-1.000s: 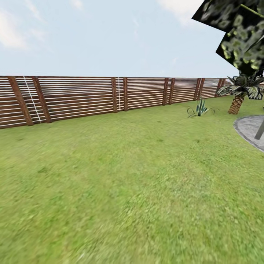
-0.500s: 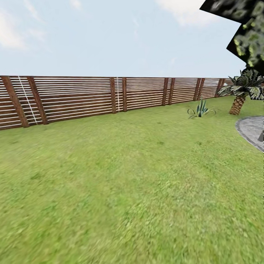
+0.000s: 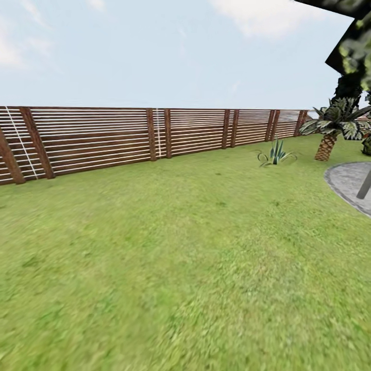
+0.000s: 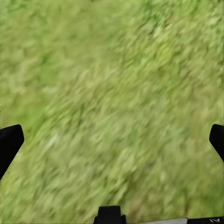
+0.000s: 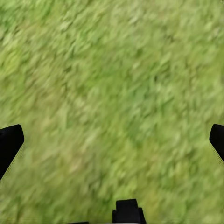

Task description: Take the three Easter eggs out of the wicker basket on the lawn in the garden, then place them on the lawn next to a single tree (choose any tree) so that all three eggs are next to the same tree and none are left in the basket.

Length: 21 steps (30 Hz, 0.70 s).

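The lawn (image 3: 175,257) spreads wide in the head view, short green grass with nothing lying on it. The Easter eggs and the wicker basket are out of view. In the left wrist view my left gripper (image 4: 112,140) is open, its dark fingertips (image 4: 9,142) far apart over blurred grass. The right wrist view has my right gripper (image 5: 112,140) open as well, fingertips (image 5: 9,142) spread wide, only grass between them.
A brown slatted fence (image 3: 129,136) runs along the back of the lawn. A short palm (image 3: 330,129) and a spiky plant (image 3: 275,153) stand at the far right. A grey paved patch (image 3: 350,183) with a thin grey stem (image 3: 364,185) lies at the right edge, under dark foliage (image 3: 355,46).
The whole head view has shifted: fence, palm and paved patch sit a little further left than half a second ago, so the camera has moved. Nothing on the lawn has changed.
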### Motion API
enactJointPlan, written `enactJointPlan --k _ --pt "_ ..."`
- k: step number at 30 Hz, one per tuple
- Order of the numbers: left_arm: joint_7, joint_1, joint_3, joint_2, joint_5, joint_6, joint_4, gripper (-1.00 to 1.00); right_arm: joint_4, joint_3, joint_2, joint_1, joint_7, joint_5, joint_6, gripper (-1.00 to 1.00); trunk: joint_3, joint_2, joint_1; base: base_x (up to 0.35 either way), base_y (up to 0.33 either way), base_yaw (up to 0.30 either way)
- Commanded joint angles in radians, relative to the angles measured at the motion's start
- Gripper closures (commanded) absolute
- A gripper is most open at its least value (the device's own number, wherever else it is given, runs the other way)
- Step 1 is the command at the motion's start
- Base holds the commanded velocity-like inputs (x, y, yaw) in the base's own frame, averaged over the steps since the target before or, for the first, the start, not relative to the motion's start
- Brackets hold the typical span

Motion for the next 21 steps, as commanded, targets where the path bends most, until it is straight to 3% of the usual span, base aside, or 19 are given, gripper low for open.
enactJointPlan --k 1,8,14,21 --pt "0.005 0.0 -0.005 0.001 -0.001 -0.001 -0.001 -1.0 0.0 0.001 0.0 0.0 0.0 -0.01 -0.004 -1.0 -0.001 0.0 0.001 0.335 0.0 0.0" --pt "0.004 0.0 -0.004 0.004 0.0 -0.001 -0.001 -1.0 0.0 0.001 0.0 0.0 0.0 -0.01 -0.004 -1.0 -0.001 0.0 0.001 0.335 0.0 -0.004" --pt "0.003 0.0 -0.003 0.011 0.002 -0.001 -0.003 -1.0 0.0 0.001 0.0 0.0 0.0 -0.009 -0.004 -1.0 -0.001 0.0 0.001 0.335 0.0 -0.171" --pt "0.003 0.0 -0.003 0.008 0.002 -0.001 -0.003 -1.0 -0.001 0.001 0.0 0.0 -0.001 -0.009 -0.004 -1.0 -0.001 0.0 0.001 0.335 0.021 -0.035"
